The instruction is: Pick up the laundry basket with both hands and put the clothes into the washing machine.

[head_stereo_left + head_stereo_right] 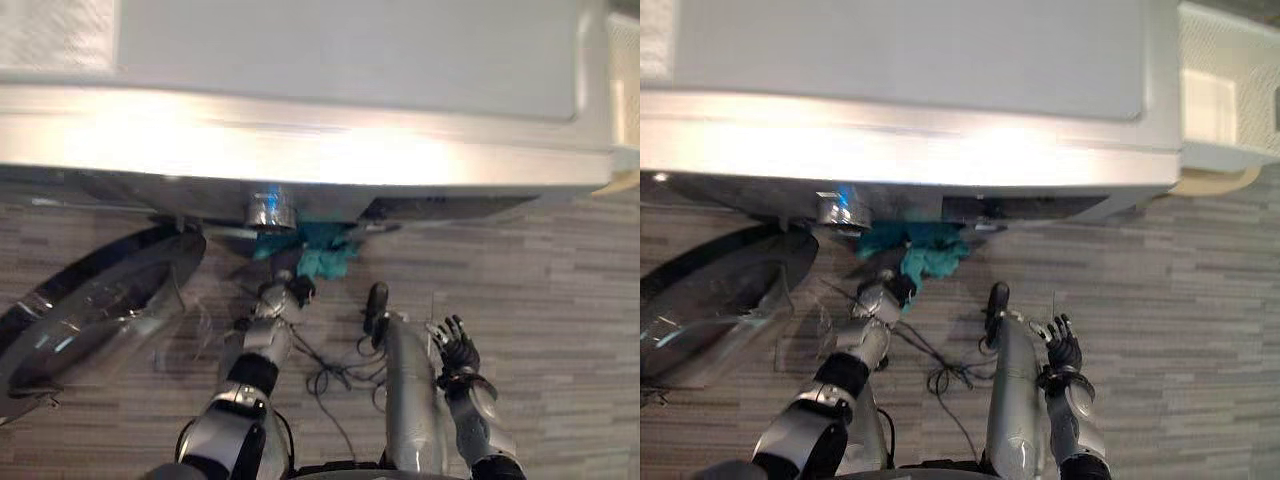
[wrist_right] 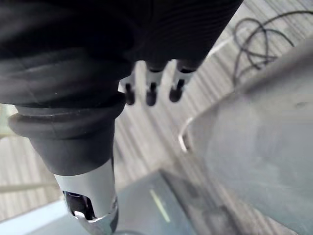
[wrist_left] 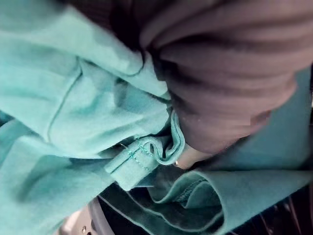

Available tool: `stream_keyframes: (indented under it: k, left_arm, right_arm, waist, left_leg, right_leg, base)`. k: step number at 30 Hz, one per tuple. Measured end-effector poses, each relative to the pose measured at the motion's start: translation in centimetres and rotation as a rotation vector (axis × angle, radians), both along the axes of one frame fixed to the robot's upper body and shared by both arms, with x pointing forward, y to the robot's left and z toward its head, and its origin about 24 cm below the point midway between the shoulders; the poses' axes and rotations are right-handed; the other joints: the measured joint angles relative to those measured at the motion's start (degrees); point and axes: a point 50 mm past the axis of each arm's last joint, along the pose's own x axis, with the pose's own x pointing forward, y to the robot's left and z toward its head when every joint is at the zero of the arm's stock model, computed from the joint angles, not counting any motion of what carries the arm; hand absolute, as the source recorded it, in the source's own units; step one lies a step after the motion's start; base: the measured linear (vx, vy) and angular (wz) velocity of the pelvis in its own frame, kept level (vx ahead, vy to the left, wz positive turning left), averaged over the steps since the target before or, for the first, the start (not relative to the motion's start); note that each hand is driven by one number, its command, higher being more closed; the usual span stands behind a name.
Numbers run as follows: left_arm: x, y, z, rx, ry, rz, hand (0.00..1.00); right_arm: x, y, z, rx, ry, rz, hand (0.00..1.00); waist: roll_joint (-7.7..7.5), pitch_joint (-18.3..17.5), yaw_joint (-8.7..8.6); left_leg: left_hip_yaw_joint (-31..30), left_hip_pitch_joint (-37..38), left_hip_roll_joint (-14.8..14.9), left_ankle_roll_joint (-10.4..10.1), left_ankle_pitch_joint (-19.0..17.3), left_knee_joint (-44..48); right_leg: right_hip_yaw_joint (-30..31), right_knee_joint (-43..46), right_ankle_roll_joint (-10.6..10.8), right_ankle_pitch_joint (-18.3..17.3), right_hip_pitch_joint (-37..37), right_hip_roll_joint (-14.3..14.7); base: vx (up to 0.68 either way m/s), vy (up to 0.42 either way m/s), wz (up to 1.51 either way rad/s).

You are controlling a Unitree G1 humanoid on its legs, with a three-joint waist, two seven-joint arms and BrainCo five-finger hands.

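On the plank floor (image 1: 560, 300), your left hand (image 1: 280, 297) is feeding teal clothes (image 1: 325, 262) into the washing machine (image 1: 300, 60). Its grip is buried in cloth, so I cannot tell. Your right hand (image 1: 458, 348) is hanging spread and empty. A deeper push is likely coming next.

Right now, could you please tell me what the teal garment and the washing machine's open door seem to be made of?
The teal garment looks like soft, matte knit cloth, perhaps cotton: it folds loosely and shows a stitched hem. The open door looks like glossy dark glass or plastic set in a black ring: its surface mirrors the light.
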Motion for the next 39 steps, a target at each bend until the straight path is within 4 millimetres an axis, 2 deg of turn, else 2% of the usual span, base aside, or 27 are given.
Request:
stream_keyframes:
  k: [3, 7, 8, 9, 11, 13, 14, 15, 16, 17, 21, 22, 24, 27, 31, 35, 39]
  left_arm:
    - [0.8, -0.5, 2.2, 0.002, -0.063, 0.012, 1.0]
    - [1.4, -0.6, 3.4, 0.006, -0.091, 0.026, 1.0]
    - [1.9, -0.2, 4.5, 0.008, -0.118, 0.044, 1.0]
    - [3.0, 1.2, 6.9, 0.017, -0.175, 0.092, 1.0]
    - [3.8, 2.5, 9.6, 0.031, -0.245, 0.132, 1.0]
    - [4.5, 6.3, 16.8, 0.122, -0.442, 0.224, 1.0]
    - [4.4, 6.9, 18.9, 0.145, -0.504, 0.241, 1.0]
    - [3.3, 8.3, 24.3, 0.173, -0.673, 0.285, 1.0]
    - [-1.0, 8.6, 35.2, 0.157, -1.025, 0.339, 1.0]
    - [-2.4, 8.6, 37.5, 0.143, -1.128, 0.355, 1.0]
    - [-2.7, 8.3, 37.9, 0.149, -1.138, 0.355, 1.0]
    - [-2.9, 8.7, 37.8, 0.132, -1.126, 0.451, 0.0]
    - [-3.1, 8.8, 37.8, 0.244, -1.124, 0.597, 0.0]
    - [-3.1, 8.0, 37.7, 0.404, -1.137, 0.648, 0.0]
    - [-1.9, 4.9, 36.7, 0.782, -1.12, 0.623, 0.0]
    - [-1.1, 2.6, 36.1, 0.898, -1.076, 0.573, 0.0]
    - [0.9, 1.8, 34.9, 0.988, -0.955, 0.536, 0.0]
  right_arm:
    - [1.5, -0.1, 2.4, -0.003, -0.115, -0.024, 0.0]
    - [2.1, -0.2, 4.5, 0.008, -0.221, -0.044, 0.0]
    - [2.3, -0.3, 5.0, 0.008, -0.248, -0.048, 0.0]
    - [2.3, -0.4, 5.5, 0.01, -0.274, -0.054, 0.0]
    - [2.4, -0.4, 5.7, 0.008, -0.29, -0.058, 0.0]
    - [2.3, -0.6, 6.0, 0.024, -0.314, -0.076, 0.0]
    - [2.2, -0.7, 6.0, 0.029, -0.316, -0.087, 0.0]
    - [1.7, -0.8, 5.5, 0.05, -0.309, -0.11, 0.0]
    - [0.9, -1.1, 4.6, 0.078, -0.288, -0.143, 0.0]
    - [0.8, -1.0, 4.3, 0.092, -0.281, -0.148, 0.0]
    - [0.4, -0.8, 3.6, 0.129, -0.269, -0.156, 0.0]
    - [-0.9, -0.9, 2.4, 0.159, -0.232, -0.179, 0.0]
    - [-1.6, -1.2, 1.9, 0.163, -0.205, -0.192, 0.0]
    - [-1.8, -1.2, 1.9, 0.163, -0.208, -0.188, 0.0]
    - [-1.5, -0.9, 2.4, 0.175, -0.248, -0.159, 0.0]
    - [-1.5, -0.9, 2.3, 0.176, -0.247, -0.154, 0.0]
    - [-1.4, -0.6, 2.2, 0.175, -0.239, -0.136, 0.0]
  waist:
    - [-0.03, 1.51, -0.16]
    - [-0.2, 2.0, -0.13]
    - [-0.21, 2.05, -0.14]
    - [-0.25, 2.09, -0.41]
    - [-0.3, 2.13, -0.77]
    - [-0.34, 2.14, -1.73]
    - [-0.35, 2.15, -1.79]
    - [-0.35, 2.15, -1.88]
    - [-0.35, 2.14, -1.88]
    - [-0.47, 2.04, -2.21]
    - [-0.73, 1.85, -2.83]
    - [-0.76, 1.84, -2.94]
    - [-0.76, 1.83, -2.91]
    - [-0.78, 1.82, -2.9]
    - [-0.88, 1.76, -2.68]
    - [-1.14, 1.6, -2.74]
    - [-1.74, 1.18, -2.92]
  left_leg:
    - [-1.92, -8.88, 1.8, -0.02, -2.61, 7.94]
    - [-3.62, -16.21, 3.59, -0.22, -4.99, 14.97]
    - [-3.65, -18.09, 4.38, -0.11, -5.48, 16.84]
    - [-3.83, -20.24, 5.17, -0.02, -5.88, 18.27]
    - [-4.04, -21.75, 5.41, 0.06, -5.95, 19.05]
    - [-3.82, -24.31, 6.35, 0.16, -6.0, 19.96]
    - [-3.8, -24.83, 6.43, 0.17, -5.99, 20.07]
    - [-3.76, -26.03, 6.66, 0.19, -5.98, 20.38]
    - [-4.54, -27.87, 7.04, 0.2, -5.97, 21.03]
    - [-4.59, -27.98, 7.04, 0.2, -5.97, 21.04]
    - [-4.63, -28.36, 7.03, 0.21, -5.97, 21.46]
    - [-4.78, -28.56, 7.03, 0.3, -6.02, 21.71]
    - [-4.94, -28.6, 7.04, 0.3, -6.02, 21.78]
    - [-5.05, -28.74, 7.03, 0.3, -6.02, 21.8]
    - [-5.42, -29.09, 6.56, 0.32, -6.0, 21.88]
    - [-5.61, -29.49, 6.55, 0.34, -6.0, 21.92]
    - [-5.82, -29.77, 6.94, 0.33, -5.99, 22.02]
  right_leg:
    - [0.68, 6.94, -0.32, -1.81, -8.98, 0.14]
    - [1.93, 13.54, -0.69, -3.31, -16.75, 0.91]
    - [2.32, 14.93, -0.83, -3.49, -18.8, 1.15]
    - [2.62, 15.71, -0.83, -3.48, -20.83, 1.74]
    - [2.68, 15.75, -0.85, -3.44, -22.17, 2.03]
    - [2.33, 15.34, -1.29, -3.14, -24.58, 2.1]
    - [2.2, 15.21, -1.66, -2.7, -25.12, 2.1]
    - [2.01, 15.22, -1.74, -1.98, -26.4, 2.16]
    - [1.42, 15.62, -2.44, -1.27, -27.51, 2.38]
    - [1.2, 15.63, -2.49, -1.24, -27.51, 2.37]
    - [0.83, 15.65, -2.57, -1.17, -27.58, 2.3]
    - [0.89, 15.84, -2.55, -1.17, -27.78, 2.31]
    - [0.83, 15.89, -2.56, -1.17, -27.78, 2.36]
    - [0.78, 15.87, -2.56, -1.16, -27.78, 2.34]
    - [0.66, 16.03, -2.56, -1.16, -27.77, 1.92]
    - [0.58, 15.42, -2.38, -0.97, -27.77, 2.01]
    - [0.33, 15.11, -2.57, -0.65, -27.77, 2.38]
  base:
    - [-0.08, -0.037, -0.18]
    - [-0.03, -0.022, -0.19]
    - [-0.06, 0.03, -0.24]
    - [-0.05, 0.028, -0.26]
    - [-0.08, 0.03, -0.17]
    - [-0.09, 0.049, -0.27]
    - [-0.07, 0.064, -0.28]
    - [-0.06, 0.089, -0.16]
    - [-0.05, 0.093, -0.11]
    - [-0.03, 0.097, -0.06]
    - [-0.03, 0.063, 0.0]
    - [-0.05, 0.084, -0.02]
    - [-0.04, 0.065, -0.01]
    - [-0.02, 0.046, 0.01]
    - [-0.03, 0.046, 0.06]
    - [-0.04, 0.053, 0.0]
    - [-0.04, 0.048, -0.06]
